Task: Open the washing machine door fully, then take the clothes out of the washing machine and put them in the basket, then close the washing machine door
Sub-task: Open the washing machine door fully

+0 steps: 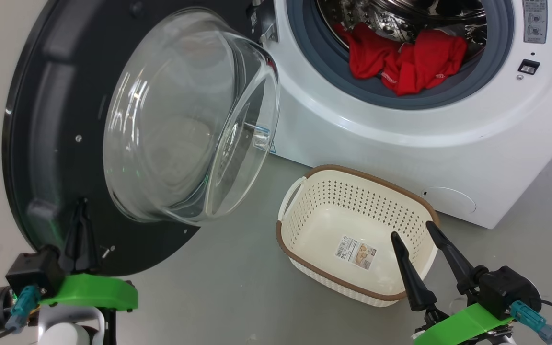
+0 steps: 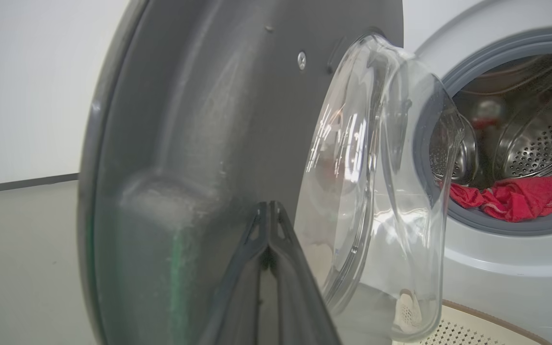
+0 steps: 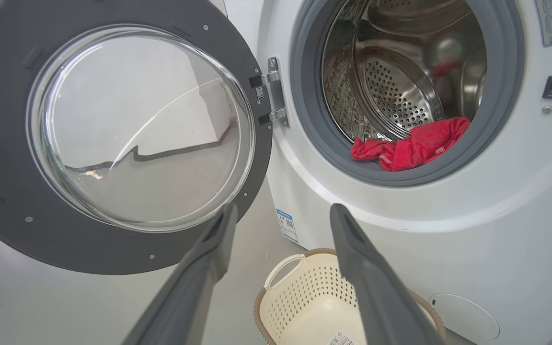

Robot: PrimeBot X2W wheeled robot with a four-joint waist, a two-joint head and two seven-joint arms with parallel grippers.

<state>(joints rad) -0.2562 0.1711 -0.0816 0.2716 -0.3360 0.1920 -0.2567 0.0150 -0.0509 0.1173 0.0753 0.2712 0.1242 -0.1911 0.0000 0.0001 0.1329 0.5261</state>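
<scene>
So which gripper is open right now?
The right gripper: its fingers stand spread apart near the basket. The left gripper has its fingers pressed together, close by the door.

The black door (image 1: 51, 143), with its clear bulging glass, stands swung wide at the left of the white machine (image 1: 400, 143). Red clothes (image 1: 410, 62) lie bunched at the drum's front lip. The cream, brown-rimmed basket (image 1: 333, 201) sits upright on the floor just before the machine.
</scene>
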